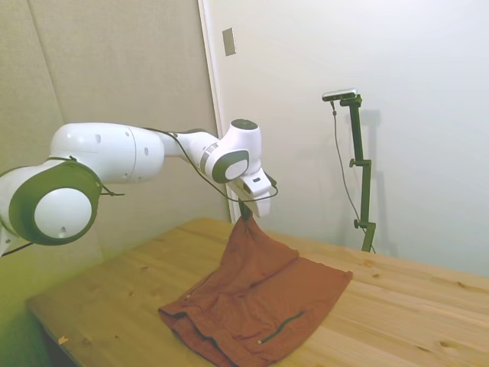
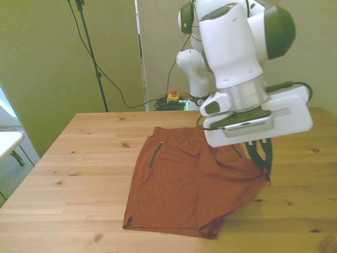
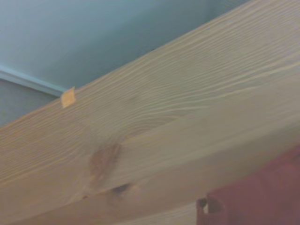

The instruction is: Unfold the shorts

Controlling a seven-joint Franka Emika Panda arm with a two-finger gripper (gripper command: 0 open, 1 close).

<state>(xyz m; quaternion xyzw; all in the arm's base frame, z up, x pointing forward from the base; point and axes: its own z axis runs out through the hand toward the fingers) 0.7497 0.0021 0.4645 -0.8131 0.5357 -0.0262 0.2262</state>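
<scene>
Shorts (image 2: 184, 190): rust-red cloth shorts lie on the wooden table (image 2: 79, 158), mostly spread out. One corner is raised off the wood, held up by the robot's claw.

Shorts position: in the front view they sit near the table's middle, reaching toward the near edge. A dark zippered pocket slit (image 2: 156, 153) shows on the front view's left half. The waistband (image 2: 176, 132) runs along the far side.

Gripper (image 1: 245, 216): the claw is clenched on a pinch of the shorts' fabric. In the side view the cloth rises to a peak right at the fingertips, like a tent. In the front view the fingers hang at the front view's right edge of the garment, with the cloth gathered against them.

Arm (image 1: 114, 157): a white Franka arm reaches in from the side view's left. Its wrist is tilted down over the far part of the table.

Wrist view: bare wood grain with a dark knot fills most of it. A corner of red cloth (image 3: 262, 197) shows at one edge, out of focus.

Progress: judged from the pictures, the unfolding is well along. The left half lies flat and open. The right half is lifted only at its outer edge by the claw and is creased near the near corner.

Left to do: the lifted corner probably needs to be laid down flat and let go.
</scene>
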